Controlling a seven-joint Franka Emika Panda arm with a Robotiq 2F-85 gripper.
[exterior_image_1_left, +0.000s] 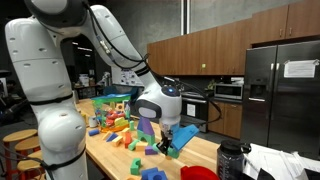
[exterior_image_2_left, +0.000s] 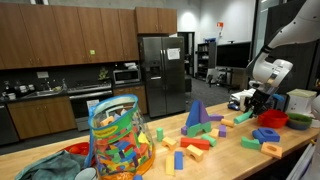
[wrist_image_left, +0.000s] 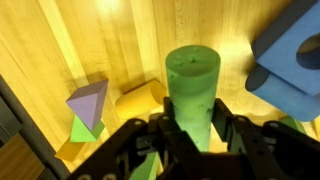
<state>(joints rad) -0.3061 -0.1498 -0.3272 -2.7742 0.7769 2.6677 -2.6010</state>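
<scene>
In the wrist view my gripper (wrist_image_left: 193, 125) is shut on a green foam cylinder (wrist_image_left: 192, 85) that sticks out ahead of the fingers over the wooden table (wrist_image_left: 120, 40). Below it lie a yellow block (wrist_image_left: 138, 98), a purple pyramid (wrist_image_left: 88, 103) on a green piece, and a blue block (wrist_image_left: 290, 65) to the right. In the exterior views the gripper (exterior_image_1_left: 163, 141) (exterior_image_2_left: 254, 103) hangs just above the table among scattered foam blocks; the cylinder can be made out there.
Many coloured foam blocks (exterior_image_1_left: 118, 125) cover the table. A mesh bag of blocks (exterior_image_2_left: 120, 140) stands near the front, a red bowl (exterior_image_2_left: 271, 119) and blue ring (exterior_image_2_left: 266, 135) lie near the gripper. A black bottle (exterior_image_1_left: 231, 160) and red bowl (exterior_image_1_left: 199, 173) sit at the table's end.
</scene>
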